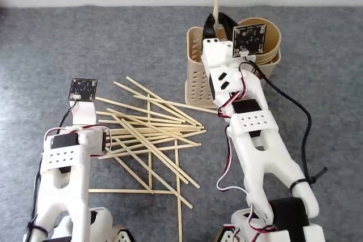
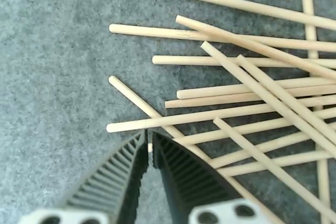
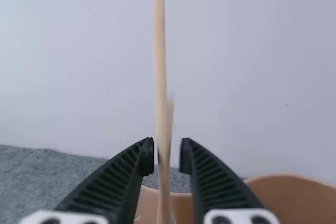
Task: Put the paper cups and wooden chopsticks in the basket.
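While the right gripper [image 3: 167, 145] releases one wooden chopstick [image 3: 159, 66] upright, jaws opening around its shaft, it hangs over the slotted basket [image 1: 198, 86] at one o'clock on the bench [image 1: 317, 111], where stacked paper cups [image 1: 266, 38] already sit. Loose chopsticks [image 1: 150, 134] sprawl crisscrossed towards eight o'clock, and the left gripper [image 2: 148, 136] sits at their edge, jaws nearly together, nothing clearly caught. These sticks look light, stiff, smooth and round, so they're likely to roll or pivot in a pinch. Best bet: take one near mid-length, across the shaft, choosing a top stick not pinned by others.
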Tool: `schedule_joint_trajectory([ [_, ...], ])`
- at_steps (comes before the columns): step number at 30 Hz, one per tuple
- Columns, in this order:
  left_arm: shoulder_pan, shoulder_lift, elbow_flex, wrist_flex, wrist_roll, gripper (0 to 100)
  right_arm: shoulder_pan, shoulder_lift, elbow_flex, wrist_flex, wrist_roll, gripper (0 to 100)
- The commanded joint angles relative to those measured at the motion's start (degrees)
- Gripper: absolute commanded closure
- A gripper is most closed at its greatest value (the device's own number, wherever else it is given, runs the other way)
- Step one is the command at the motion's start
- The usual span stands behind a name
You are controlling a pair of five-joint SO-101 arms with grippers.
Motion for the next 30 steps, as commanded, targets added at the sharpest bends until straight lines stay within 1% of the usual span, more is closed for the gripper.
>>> schedule_joint_trajectory([
  [1,0.3,-1.6,-1.8,-1.0,-0.2,99,0.2,-3.2,-3.1,4.5,-0.5,77.5],
  [5,0.3,-1.6,-1.8,-1.0,-0.2,99,-0.1,-12.4,-3.0,16.1,-0.6,83.0],
  [10,0.3,-1.6,-1.8,-1.0,-0.2,99,-0.1,-27.0,-2.9,35.1,-0.7,98.3],
  [11,0.3,-1.6,-1.8,-1.0,-0.2,99,-0.1,-29.8,-2.9,38.8,-0.7,99.7],
  [13,0.3,-1.6,-1.8,-1.0,-0.2,99,-0.1,-35.0,-2.9,46.0,-0.7,97.4],
  [18,0.3,-1.6,-1.8,-1.0,-0.2,99,0.0,-44.0,-2.1,61.9,-0.7,99.0],
  [21,0.3,-1.6,-1.8,-1.0,-0.2,99,0.0,-47.4,2.5,65.7,-0.7,98.9],
  [30,0.3,-1.6,-1.8,-1.0,-0.2,99,0.4,-60.0,23.7,66.2,-0.7,98.9],
])
